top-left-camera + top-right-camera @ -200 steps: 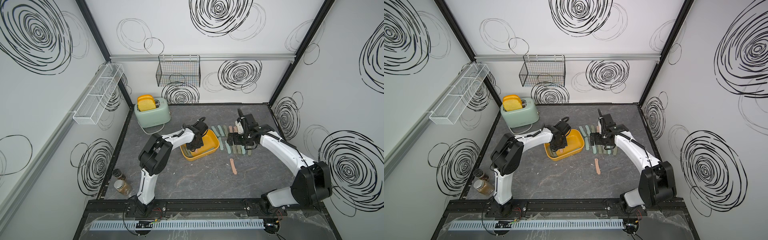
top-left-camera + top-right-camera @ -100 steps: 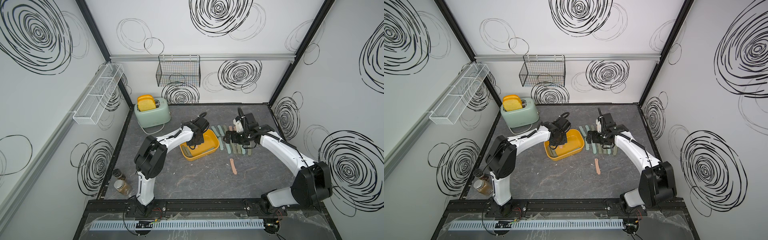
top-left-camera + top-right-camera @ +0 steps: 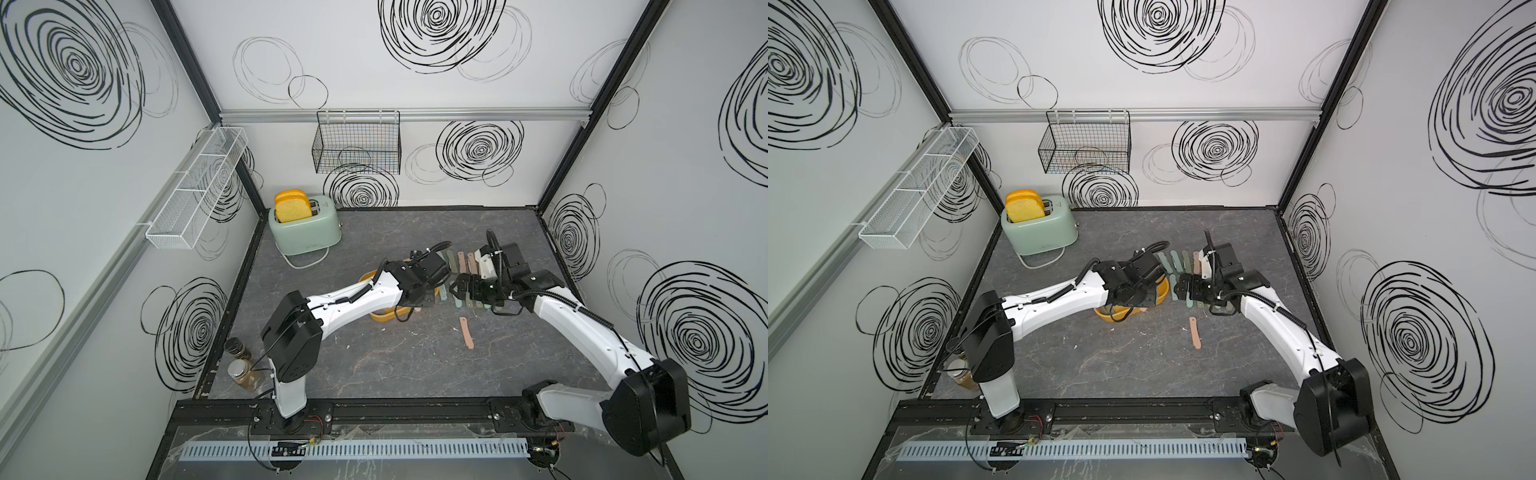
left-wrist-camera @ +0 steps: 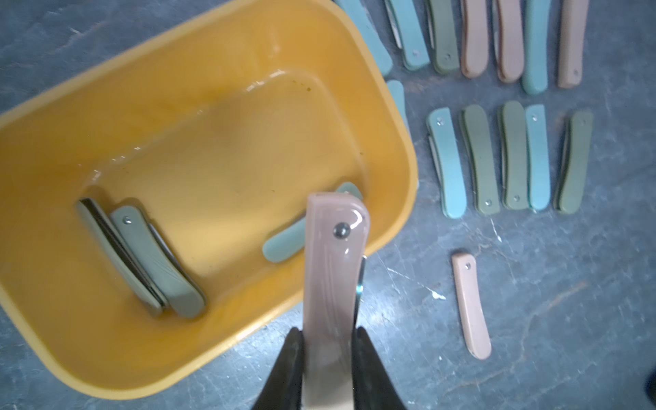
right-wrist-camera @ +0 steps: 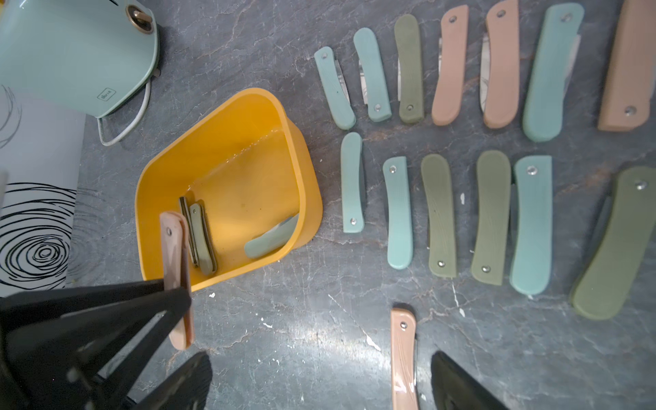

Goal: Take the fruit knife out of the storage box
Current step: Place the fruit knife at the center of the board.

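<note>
A: Dark marbled counter (image 3: 374,365), white walls scrawled with black swirls. Where is the storage box (image 4: 106,106)?

B: Right under the left claw (image 4: 328,355), its near rim just below the fingertips. It is mustard yellow and shallow.

A: And the claw itself?

B: Clamped on a pink fruit knife (image 4: 333,266), folded, pinched across the handle. The riveted end sticks out ahead of the fingertips and shows over the box's rim. How high it hangs I cannot tell.

A: What is in the box?

B: Two grey-green knives (image 4: 149,259) lie pressed side by side at the end farther from the claw. One teal knife (image 4: 284,245) lies close ahead of the claw, partly hidden by the held knife.

A: The right claw (image 5: 319,369)?

B: Spread wide, gripping nothing. A lone pink knife (image 5: 403,355) lies on the counter below it, between the fingers as its wrist view shows them. Ahead of that claw, two rows of folded knives (image 5: 461,142) lie flat beside the box: teal, olive and pink.

A: Any other containers?

B: A mint toaster (image 3: 303,228), well beyond the left claw, holds toast (image 3: 291,205) in both slots. Two jars (image 3: 240,370) with brownish contents stand by the left arm's base.
</note>
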